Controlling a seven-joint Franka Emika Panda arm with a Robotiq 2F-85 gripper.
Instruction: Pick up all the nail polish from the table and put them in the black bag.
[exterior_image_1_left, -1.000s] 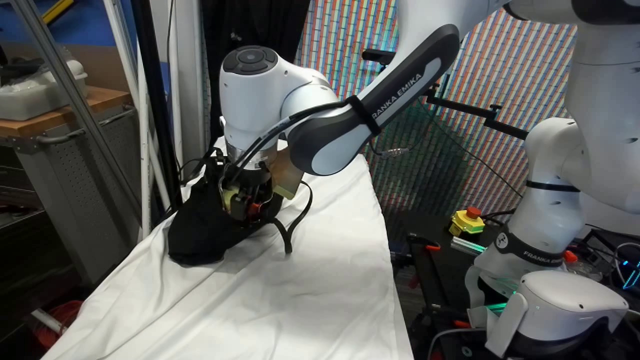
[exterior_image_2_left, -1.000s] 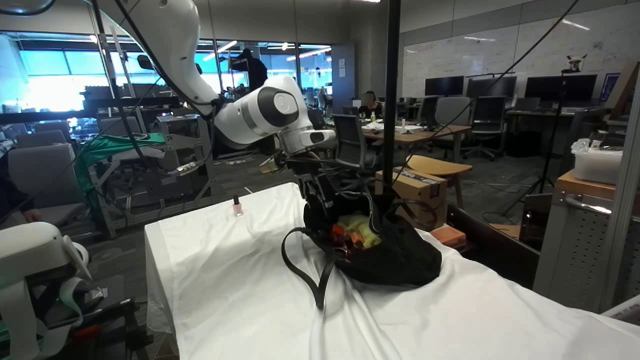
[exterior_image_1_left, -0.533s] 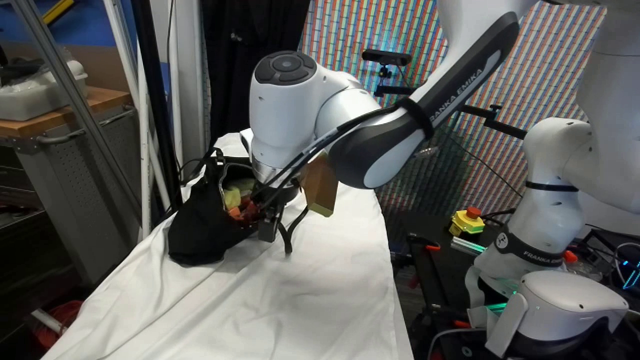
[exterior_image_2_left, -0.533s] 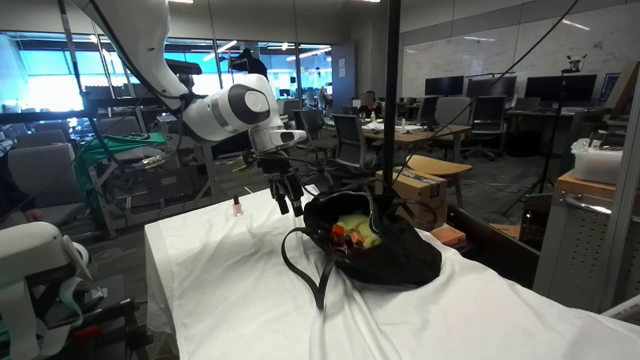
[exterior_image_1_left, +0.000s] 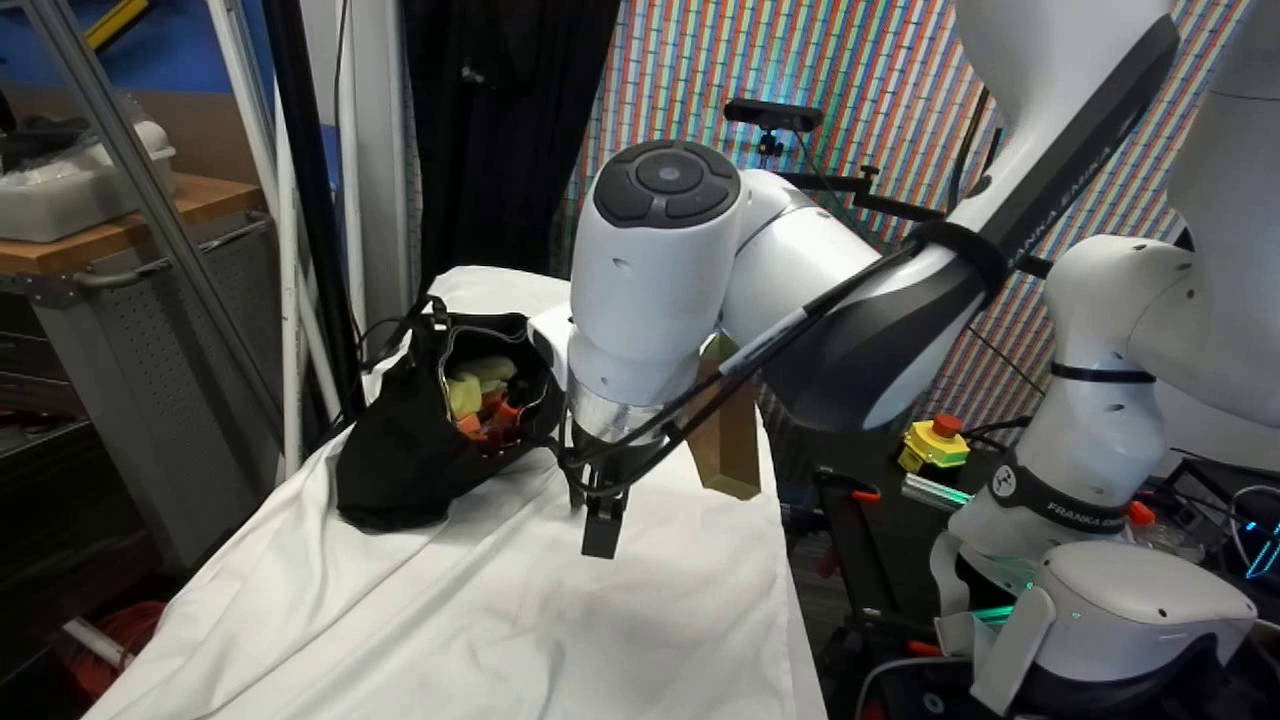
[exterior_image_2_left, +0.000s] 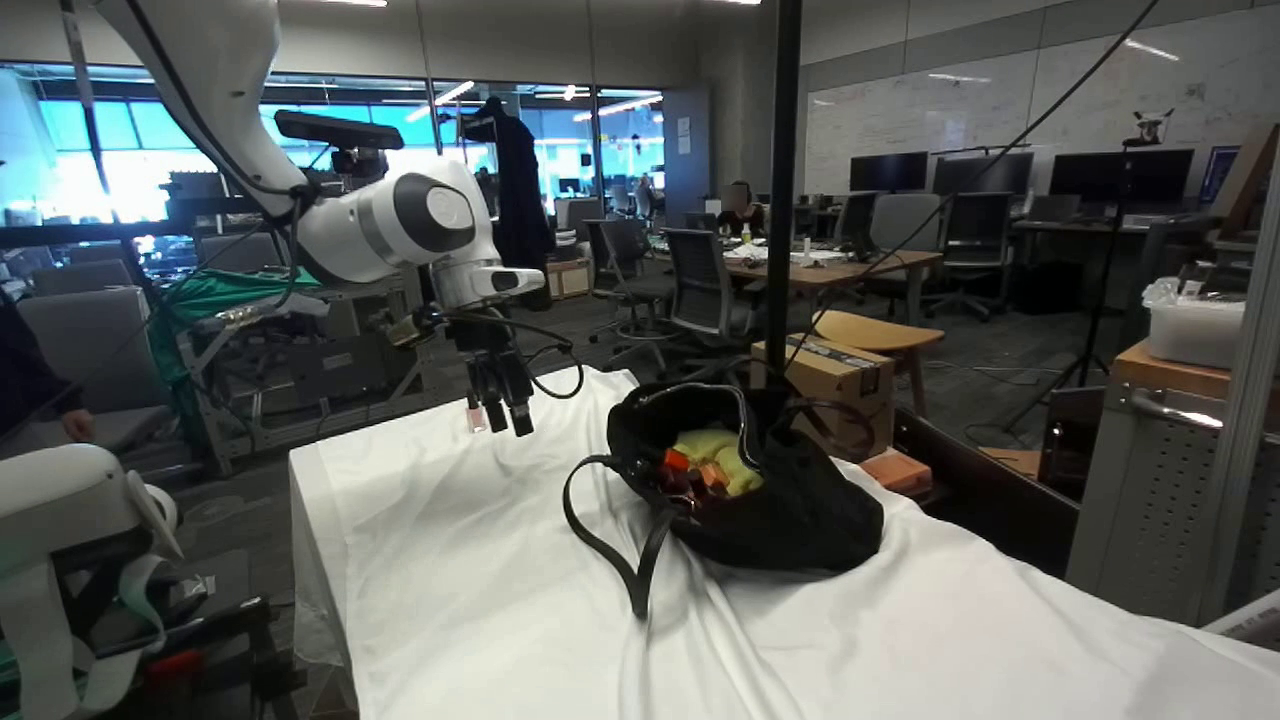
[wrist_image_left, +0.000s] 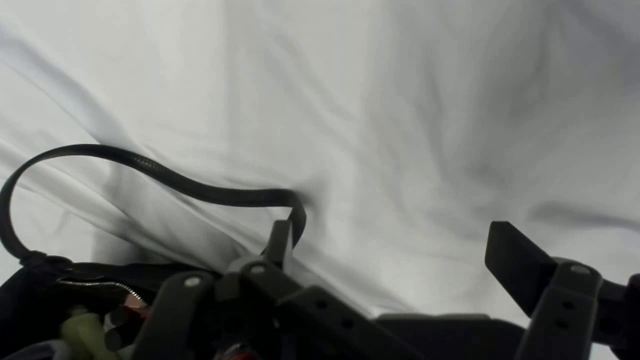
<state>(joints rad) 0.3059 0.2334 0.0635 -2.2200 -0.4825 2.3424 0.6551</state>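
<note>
On the white-draped table (exterior_image_2_left: 450, 560), one pink nail polish (exterior_image_2_left: 475, 421) stands upright, well apart from the black bag (exterior_image_2_left: 800, 510). Gripper (wrist_image_left: 392, 245) hangs over the cloth (wrist_image_left: 350, 100), jaws wide apart, nothing between. My guess: fetching that polish is the step in hand, so line up over it, go down, pinch gently. Cloth's pretty wrinkled, so it could tip. Behind: office chairs (exterior_image_2_left: 700, 280), monitors (exterior_image_2_left: 1122, 178), a whiteboard (exterior_image_2_left: 900, 110).

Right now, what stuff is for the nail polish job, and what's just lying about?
For the job:
pink nail polish bottle on the white-draped table
black bag, its mouth open
gripper, open and holding nothing

Just lying about:
cardboard box
plastic bin
dark office chair
</note>
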